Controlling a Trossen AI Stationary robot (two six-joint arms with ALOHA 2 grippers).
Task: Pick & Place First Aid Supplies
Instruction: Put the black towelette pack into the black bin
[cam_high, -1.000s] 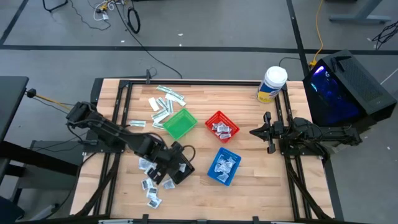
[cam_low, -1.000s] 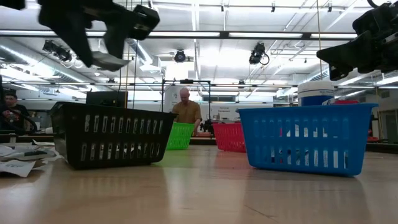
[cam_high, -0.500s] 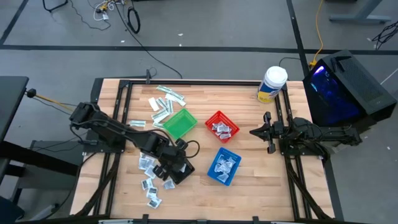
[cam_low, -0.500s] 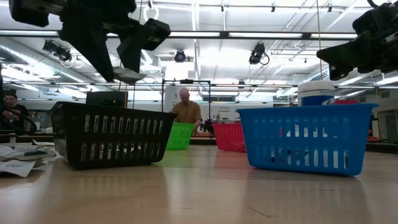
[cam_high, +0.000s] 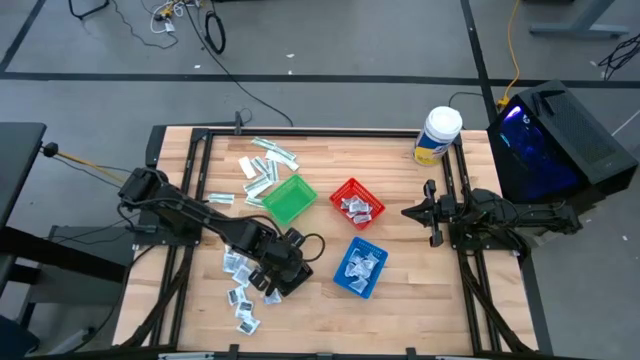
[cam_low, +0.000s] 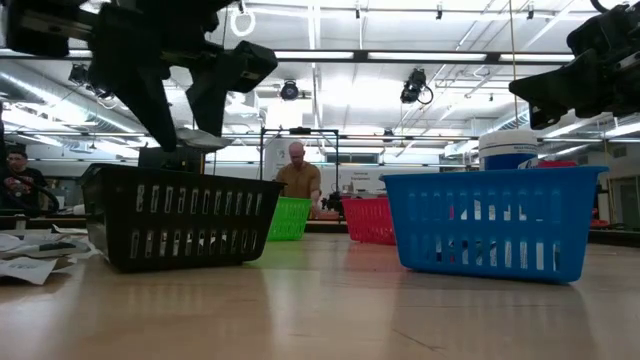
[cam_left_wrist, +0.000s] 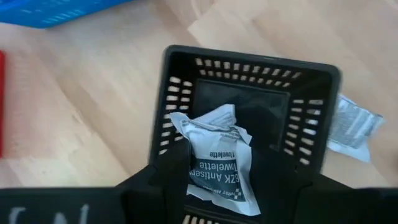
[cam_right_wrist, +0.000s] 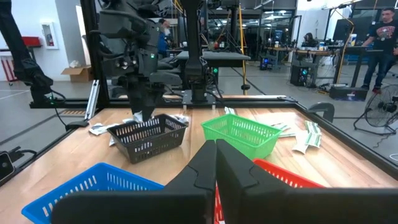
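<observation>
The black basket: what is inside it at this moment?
The black basket shows a bare floor where visible. The left gripper holds a white antiseptic sachet above it, covering part of the floor, so anything beneath stays unseen.

A crumpled white antiseptic packet (cam_left_wrist: 214, 160) hangs pinched in the left tool (cam_left_wrist: 217, 180) above the black basket (cam_left_wrist: 249, 93); more packets (cam_high: 240, 290) lie scattered on the worktop (cam_high: 400, 300).
</observation>
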